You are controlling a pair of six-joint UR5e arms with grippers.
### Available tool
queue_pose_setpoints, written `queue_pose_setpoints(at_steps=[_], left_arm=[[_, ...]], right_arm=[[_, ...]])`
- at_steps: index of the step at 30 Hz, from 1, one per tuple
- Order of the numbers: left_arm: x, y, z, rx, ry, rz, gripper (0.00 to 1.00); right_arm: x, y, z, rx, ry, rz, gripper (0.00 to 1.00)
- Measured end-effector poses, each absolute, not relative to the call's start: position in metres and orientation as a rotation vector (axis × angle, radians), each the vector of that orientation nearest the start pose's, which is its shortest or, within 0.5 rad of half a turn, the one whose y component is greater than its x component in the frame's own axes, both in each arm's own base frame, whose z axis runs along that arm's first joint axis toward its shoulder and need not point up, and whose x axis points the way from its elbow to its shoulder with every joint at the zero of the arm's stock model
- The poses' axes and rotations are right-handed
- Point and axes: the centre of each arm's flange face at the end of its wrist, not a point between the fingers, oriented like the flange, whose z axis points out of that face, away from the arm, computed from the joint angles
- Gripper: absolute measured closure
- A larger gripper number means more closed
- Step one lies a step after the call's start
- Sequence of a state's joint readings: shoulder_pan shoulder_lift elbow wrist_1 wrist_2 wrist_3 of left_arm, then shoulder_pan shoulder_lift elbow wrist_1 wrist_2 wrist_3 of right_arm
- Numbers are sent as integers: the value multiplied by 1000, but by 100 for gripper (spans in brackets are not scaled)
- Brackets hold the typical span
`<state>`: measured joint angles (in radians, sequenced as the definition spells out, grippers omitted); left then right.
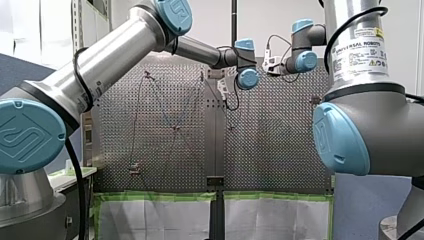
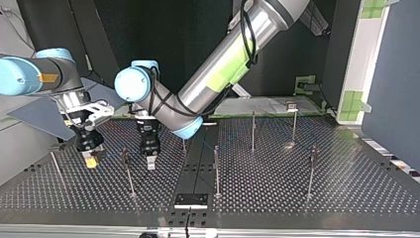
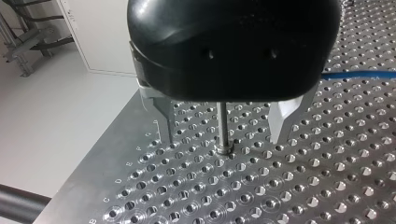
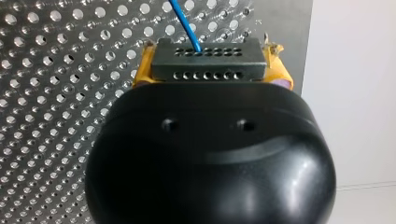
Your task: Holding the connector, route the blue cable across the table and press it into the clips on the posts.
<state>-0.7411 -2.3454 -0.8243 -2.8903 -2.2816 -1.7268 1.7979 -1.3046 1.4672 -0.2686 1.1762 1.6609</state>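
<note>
The counter is a matte metal plate drilled in a tight, regular grid of countersunk holes. Thin, smooth metal posts stand upright on it, well apart from one another.

In the right wrist view, our right claw is closed on the connector, a dark grey rectangular block whose face carries two neat rows of small round holes. The yellow pads press on its two short ends, and their edges look worn and a little frayed. The blue cable, slim and glossy, leaves the upper row of holes and runs away over the perforated plate. The claw's rounded, shiny black housing fills the near part of that view.

In the left wrist view, our left claw is spread wide and holds nothing. Its two flat, tapered metal fingers straddle one post without touching it, and their tips hang just above the plate near the post's round base. A stretch of the blue cable shows beside the claw, close over the counter.

In the top view, our left arm slants down from the upper right as a long silver tube with a green band. It bends at a blue-capped joint and points its wrist straight down. Our right arm comes in at that view's left, with its wrist also pointing down and its claw close above the counter beside the left one.
</note>
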Motion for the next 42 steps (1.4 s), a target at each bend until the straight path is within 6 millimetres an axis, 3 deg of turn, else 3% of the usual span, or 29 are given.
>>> queue_pose_setpoints(at_steps=[42], left_arm=[[533,-580,375,-200,1393,-266,0]], right_arm=[[302,-547,420,1550,-843,1753,100]])
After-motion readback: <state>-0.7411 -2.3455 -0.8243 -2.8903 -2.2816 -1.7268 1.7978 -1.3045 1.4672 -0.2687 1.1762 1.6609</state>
